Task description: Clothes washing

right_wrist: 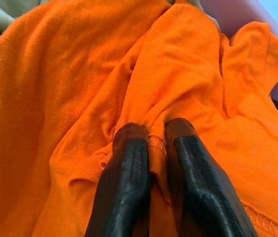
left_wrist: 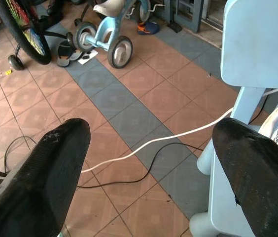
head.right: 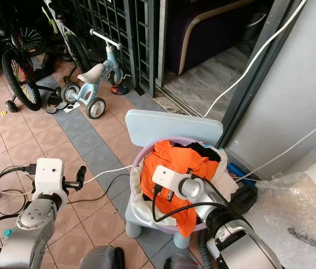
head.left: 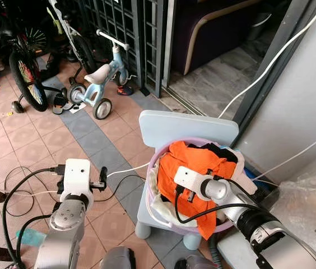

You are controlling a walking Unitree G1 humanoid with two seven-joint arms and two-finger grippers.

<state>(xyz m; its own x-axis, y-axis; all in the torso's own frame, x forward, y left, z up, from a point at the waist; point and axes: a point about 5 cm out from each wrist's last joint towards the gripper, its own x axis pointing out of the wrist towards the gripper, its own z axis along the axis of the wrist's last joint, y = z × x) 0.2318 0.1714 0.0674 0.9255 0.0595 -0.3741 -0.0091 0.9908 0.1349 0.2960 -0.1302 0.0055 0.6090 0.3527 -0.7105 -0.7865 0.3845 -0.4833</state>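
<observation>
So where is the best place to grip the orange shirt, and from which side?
Grip a raised fold or the stitched hem on top of the orange shirt, coming from above. It lies crumpled on top of the pile in the basket, so its folds stand free there. The right gripper already pinches such a hemmed fold. The left gripper hangs open beside the chair.

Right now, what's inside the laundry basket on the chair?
An orange garment lies on top, pinched by the right gripper. White cloth and something black show at the basket edges; deeper layers are covered.
</observation>
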